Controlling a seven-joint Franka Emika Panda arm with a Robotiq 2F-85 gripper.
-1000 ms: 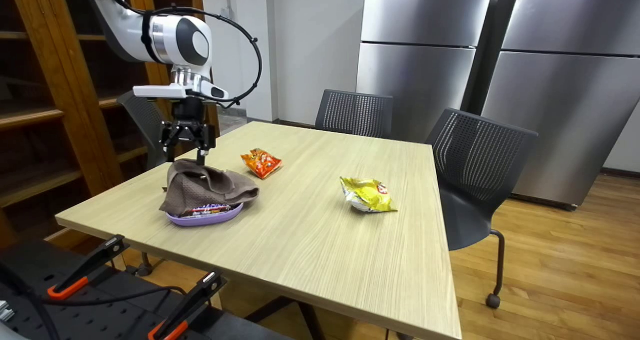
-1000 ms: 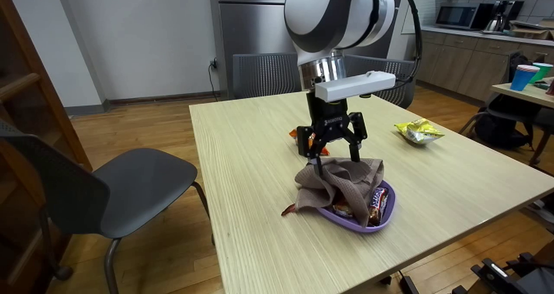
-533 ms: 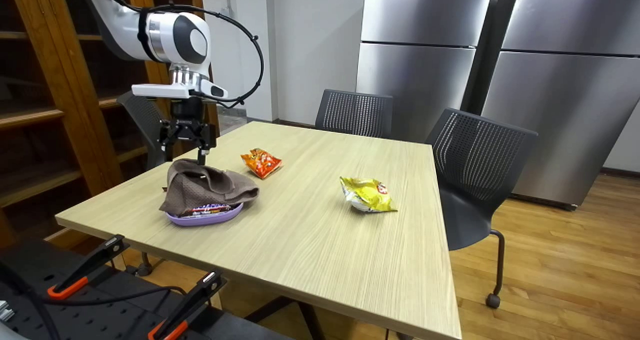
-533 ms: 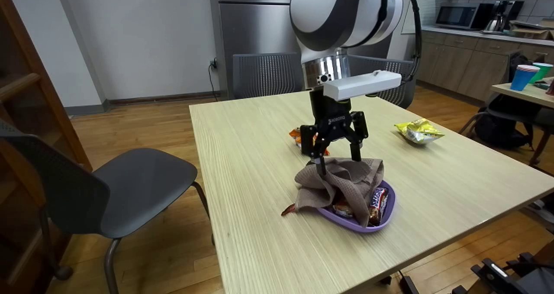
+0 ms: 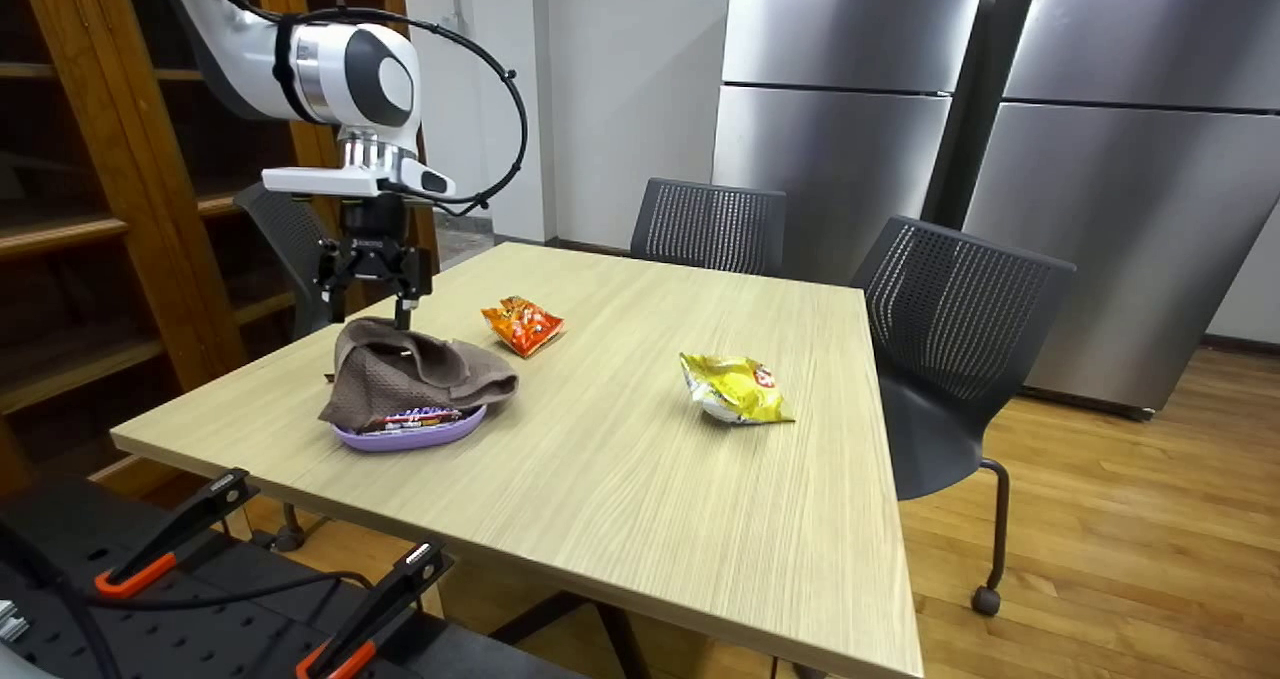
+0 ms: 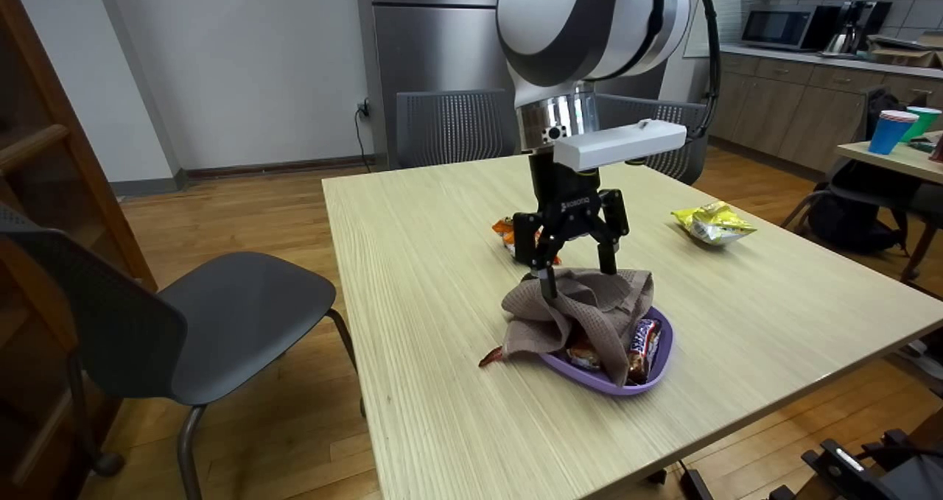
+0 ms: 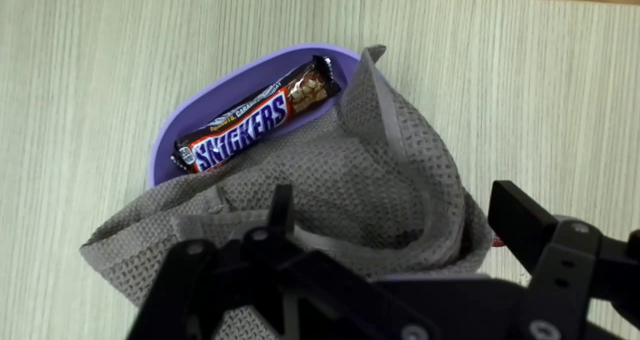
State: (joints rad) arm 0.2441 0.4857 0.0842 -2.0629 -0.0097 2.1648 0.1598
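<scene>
Pincer (image 6: 578, 280) spread wide, I point down at a towel (image 7: 350, 180); it partly hides a bowl (image 7: 220, 99); candy bar (image 7: 255, 119) inside.

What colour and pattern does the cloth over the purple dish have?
The cloth is greyish brown with a waffle-like weave, best seen in the wrist view.

Wrist view close overhead, both exterior views across table (image 5: 610, 449)
</scene>
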